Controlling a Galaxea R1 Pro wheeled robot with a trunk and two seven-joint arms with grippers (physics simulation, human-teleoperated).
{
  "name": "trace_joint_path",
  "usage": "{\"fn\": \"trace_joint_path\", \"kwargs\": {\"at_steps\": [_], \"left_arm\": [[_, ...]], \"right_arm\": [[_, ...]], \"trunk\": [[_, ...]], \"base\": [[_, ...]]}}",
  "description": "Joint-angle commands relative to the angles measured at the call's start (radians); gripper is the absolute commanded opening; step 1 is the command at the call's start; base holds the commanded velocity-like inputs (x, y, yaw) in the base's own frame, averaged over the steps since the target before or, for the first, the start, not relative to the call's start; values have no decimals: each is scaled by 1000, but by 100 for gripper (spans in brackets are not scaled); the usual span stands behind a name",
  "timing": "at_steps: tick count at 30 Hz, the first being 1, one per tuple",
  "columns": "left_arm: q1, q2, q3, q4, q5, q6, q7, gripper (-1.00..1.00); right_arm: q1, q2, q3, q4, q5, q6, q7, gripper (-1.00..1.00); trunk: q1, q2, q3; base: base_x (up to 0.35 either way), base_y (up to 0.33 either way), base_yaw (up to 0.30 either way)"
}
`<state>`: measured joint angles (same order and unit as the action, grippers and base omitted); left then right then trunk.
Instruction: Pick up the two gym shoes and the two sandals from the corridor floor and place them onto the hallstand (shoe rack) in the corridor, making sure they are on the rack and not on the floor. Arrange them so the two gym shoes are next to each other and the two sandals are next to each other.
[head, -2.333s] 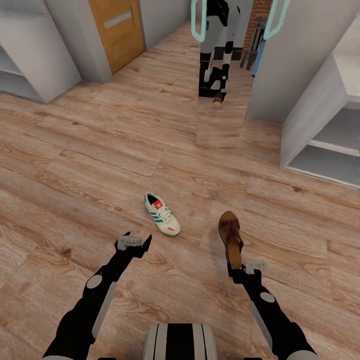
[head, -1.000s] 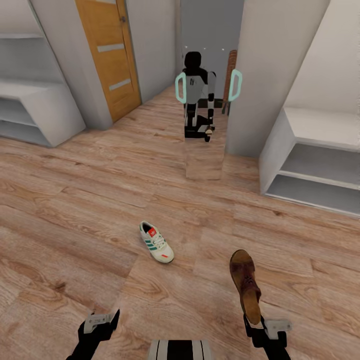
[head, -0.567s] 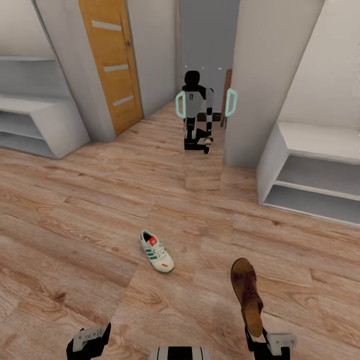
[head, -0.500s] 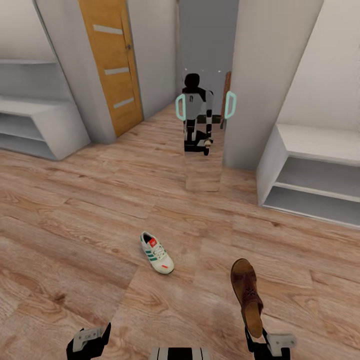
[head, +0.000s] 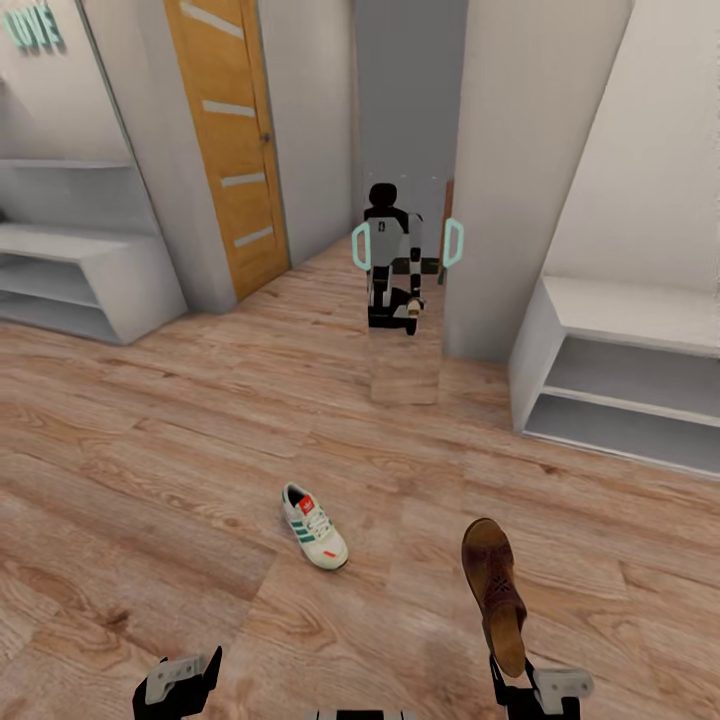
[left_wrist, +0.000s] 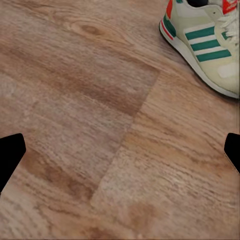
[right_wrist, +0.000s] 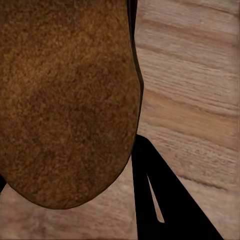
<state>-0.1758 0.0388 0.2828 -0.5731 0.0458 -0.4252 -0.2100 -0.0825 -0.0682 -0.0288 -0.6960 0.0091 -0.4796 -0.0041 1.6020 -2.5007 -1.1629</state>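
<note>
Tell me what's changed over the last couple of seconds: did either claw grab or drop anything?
Nothing grabbed or dropped. The head camera tilted up, so the mint LOVE letters and more of the wall came into view; that shift is the view, not the objects. The right claw stays shut on the brown sandal. The left claw is still open and empty, and the gym shoe still lies on the corridor floor.
</note>
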Motion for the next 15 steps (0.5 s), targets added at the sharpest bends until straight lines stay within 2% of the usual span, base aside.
{"fn": "trace_joint_path", "kwargs": {"at_steps": [1, 4, 15], "left_arm": [[-1, 0, 4, 1, 5, -1, -9, 100], [-1, 0, 4, 1, 4, -1, -9, 100], [-1, 0, 4, 1, 5, -1, -9, 100]], "right_arm": [[0, 0, 0, 0, -3, -2, 0, -100], [0, 1, 0, 0, -3, -3, 0, -100], [0, 1, 0, -2, -3, -3, 1, -100]], "trunk": [[-1, 0, 3], [-2, 1, 15], [-44, 78, 50]], "base": [[0, 0, 0], [0, 0, 0], [0, 0, 0]]}}
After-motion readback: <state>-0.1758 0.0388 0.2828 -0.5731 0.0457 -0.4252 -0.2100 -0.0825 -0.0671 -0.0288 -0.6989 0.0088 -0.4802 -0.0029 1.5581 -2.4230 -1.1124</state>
